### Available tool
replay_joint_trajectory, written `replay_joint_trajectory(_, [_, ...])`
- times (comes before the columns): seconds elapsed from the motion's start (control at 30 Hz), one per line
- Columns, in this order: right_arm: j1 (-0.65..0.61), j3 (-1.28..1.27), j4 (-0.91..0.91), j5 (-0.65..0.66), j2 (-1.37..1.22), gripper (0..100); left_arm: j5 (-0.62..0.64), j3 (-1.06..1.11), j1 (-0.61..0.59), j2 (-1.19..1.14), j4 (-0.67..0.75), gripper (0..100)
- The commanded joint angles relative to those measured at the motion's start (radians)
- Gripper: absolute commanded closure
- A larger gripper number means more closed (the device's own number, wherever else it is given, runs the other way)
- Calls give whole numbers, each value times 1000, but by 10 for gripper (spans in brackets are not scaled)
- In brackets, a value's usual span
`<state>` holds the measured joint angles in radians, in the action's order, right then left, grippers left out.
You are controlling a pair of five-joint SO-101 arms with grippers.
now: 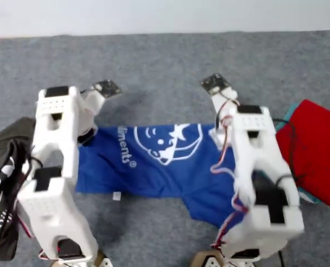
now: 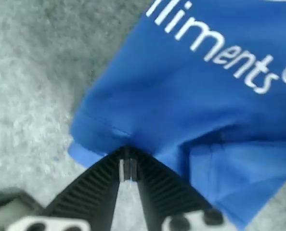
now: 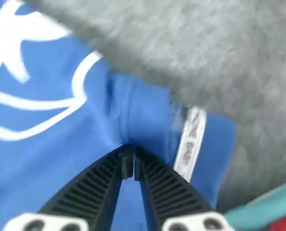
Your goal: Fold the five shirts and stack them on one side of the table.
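Note:
A blue shirt [image 1: 154,161] with white print lies across the grey table between my two arms. My left gripper [image 2: 126,166] is shut on the blue shirt's [image 2: 191,101] edge, at its left end in the high view [image 1: 87,135]. My right gripper [image 3: 133,163] is shut on the blue shirt [image 3: 51,144] close to its white neck label [image 3: 190,139], at the shirt's right end in the high view [image 1: 219,133]. A folded red shirt [image 1: 315,150] rests at the right edge on a teal one [image 1: 287,114]. A dark shirt [image 1: 4,183] with white print is heaped at the left edge.
The grey carpet-like table surface [image 1: 165,72] stretches open behind the blue shirt up to a white wall. Both white arm bodies stand over the near part of the table.

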<state>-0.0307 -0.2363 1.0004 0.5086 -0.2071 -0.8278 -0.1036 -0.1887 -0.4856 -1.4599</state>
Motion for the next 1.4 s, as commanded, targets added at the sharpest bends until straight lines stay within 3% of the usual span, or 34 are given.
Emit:
replay_joint_trajectory(0.0, [27, 221, 8, -9, -119, 988, 6, -91, 2, -37, 8, 994])
replay_joint_trajectory(0.33, [30, 555, 159, -9, -297, 988, 74, -205, 3, -44, 49, 994])
replay_joint_trajectory(0.57, [27, 560, 282, -11, -231, 988, 37, -202, 12, -48, -101, 994])
replay_joint_trajectory(0.83, [28, 560, 423, -11, -48, 988, 40, -231, 8, -195, -18, 991])
replay_joint_trajectory(1.1, [28, 555, 469, -11, 31, 988, 98, -490, 8, -281, -26, 991])
replay_joint_trajectory(1.37, [27, 555, 506, -12, 36, 988, 91, -588, 55, -269, -236, 993])
